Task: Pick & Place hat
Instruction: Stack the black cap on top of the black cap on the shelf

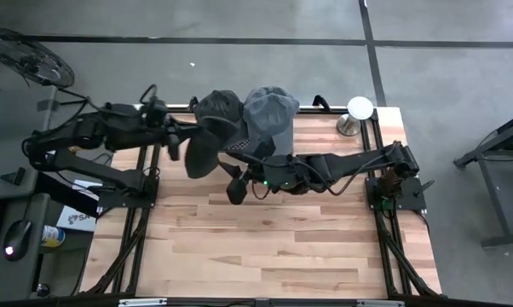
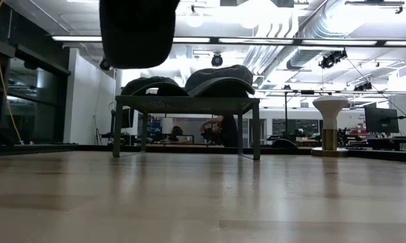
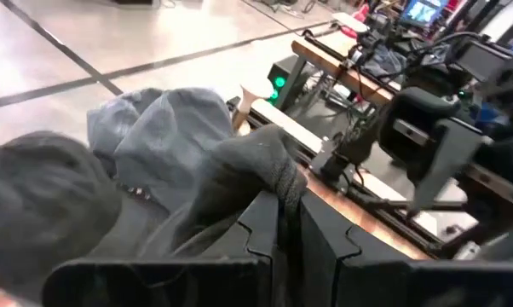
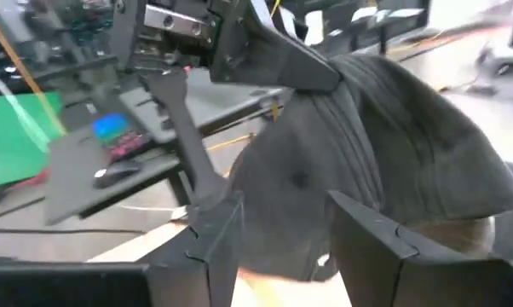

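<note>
A dark grey hat [image 1: 201, 152] hangs in the air over the table's far left part; in the low view the hat [image 2: 137, 30] is high above the wood. My left gripper [image 1: 173, 139] is shut on it, coming from the left. My right gripper [image 1: 233, 186] is open just to the hat's right. In the right wrist view its fingers [image 4: 214, 234] stand apart before the hat's crown [image 4: 376, 145], and I see no touch. Two more hats, dark [image 1: 218, 107] and blue-grey [image 1: 271, 109], rest by their undersides on a low rack [image 2: 187, 102]. My left gripper [image 3: 284, 200] pinches a bunched fold of the hat's cloth [image 3: 269, 158] at its edge between the two shut fingers. It comes roughly level from the table's left side. The hat is lifted clear of the table and hangs below and beside the fingers, its crown [image 4: 376, 145] sagging.
A white mushroom-shaped stand [image 1: 359, 109] sits at the far right corner. The rack with its two hats fills the far middle edge. The near half of the wooden table [image 1: 265, 247] is bare planks. A fan [image 1: 31, 58] and desk clutter stand off the table's left.
</note>
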You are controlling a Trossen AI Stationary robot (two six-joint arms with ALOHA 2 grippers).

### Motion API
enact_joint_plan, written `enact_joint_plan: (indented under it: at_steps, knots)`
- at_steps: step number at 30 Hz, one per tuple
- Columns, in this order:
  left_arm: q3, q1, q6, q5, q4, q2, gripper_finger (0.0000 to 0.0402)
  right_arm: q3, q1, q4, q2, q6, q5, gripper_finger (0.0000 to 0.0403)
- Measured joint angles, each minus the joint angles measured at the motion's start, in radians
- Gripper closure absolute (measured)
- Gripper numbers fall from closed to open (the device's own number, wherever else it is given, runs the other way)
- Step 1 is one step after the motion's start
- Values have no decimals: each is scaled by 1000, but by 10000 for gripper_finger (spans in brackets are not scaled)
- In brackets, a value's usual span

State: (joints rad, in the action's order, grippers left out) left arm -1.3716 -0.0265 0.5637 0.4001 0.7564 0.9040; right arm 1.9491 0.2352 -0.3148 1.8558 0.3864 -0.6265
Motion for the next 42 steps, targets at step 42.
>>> enact_joint_plan:
  at_steps: [42]
  knots:
    - [0, 0, -85, 64, -350, 239, 379, -1, 7, 6, 71, -230, -334, 98]
